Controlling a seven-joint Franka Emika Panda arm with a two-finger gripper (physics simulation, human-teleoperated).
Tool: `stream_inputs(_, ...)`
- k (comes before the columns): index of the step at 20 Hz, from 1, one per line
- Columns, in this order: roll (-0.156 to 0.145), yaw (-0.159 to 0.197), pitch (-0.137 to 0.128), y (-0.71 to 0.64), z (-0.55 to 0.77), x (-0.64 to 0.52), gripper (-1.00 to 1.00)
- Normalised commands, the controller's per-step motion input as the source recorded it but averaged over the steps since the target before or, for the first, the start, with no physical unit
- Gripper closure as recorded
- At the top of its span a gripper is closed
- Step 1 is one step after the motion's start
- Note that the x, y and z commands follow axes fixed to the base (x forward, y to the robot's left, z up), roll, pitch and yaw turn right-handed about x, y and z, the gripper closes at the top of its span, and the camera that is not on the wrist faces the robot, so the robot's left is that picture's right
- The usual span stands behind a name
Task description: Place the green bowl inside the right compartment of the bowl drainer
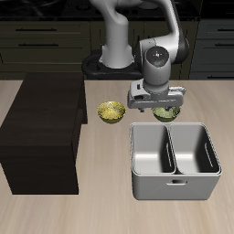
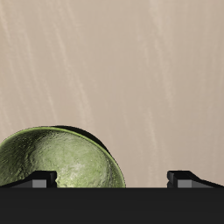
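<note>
White-grey arm comes down from the upper middle of the exterior view, wrist bent forward, gripper (image 1: pixel 163 107) hanging just above the green bowl (image 1: pixel 165 113) near frame centre. Wrist view shows both fingertips (image 2: pixel 39 178) set wide apart with part of the green bowl and bare table between them, one tip over the bowl, nothing held; whether a finger touches the rim I cannot tell. Green bowl sits on the wooden table (image 1: pixel 101 215), just behind the back rim of the bowl drainer (image 1: pixel 174 187), which fills the lower right of the exterior view with two wells side by side, a dividing wall between them, a handle slot on the front wall. Yellow bowl (image 1: pixel 111 111) sits beside the green one, toward frame left, apart from it. Dark cabinet (image 1: pixel 41 132) takes the left of the frame, close to the yellow bowl. Open table lies between cabinet and drainer and along the bottom edge. Gripper body hides only the back edge of the green bowl in the exterior view; in the wrist view the bowl is cut off by the frame edge and the dark gripper body.
</note>
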Motion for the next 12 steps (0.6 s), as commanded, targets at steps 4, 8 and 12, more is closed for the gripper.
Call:
stream_inputs(4, 0.020, -0.009, 0.047, 0.04, -0.23, -0.08, -1.00)
stream_inputs(8, 0.031, -0.003, 0.036, 0.08, -0.15, -0.10, -1.00)
stream_inputs(12, 0.027, 0.005, 0.028, 0.06, -0.13, -0.09, -1.00)
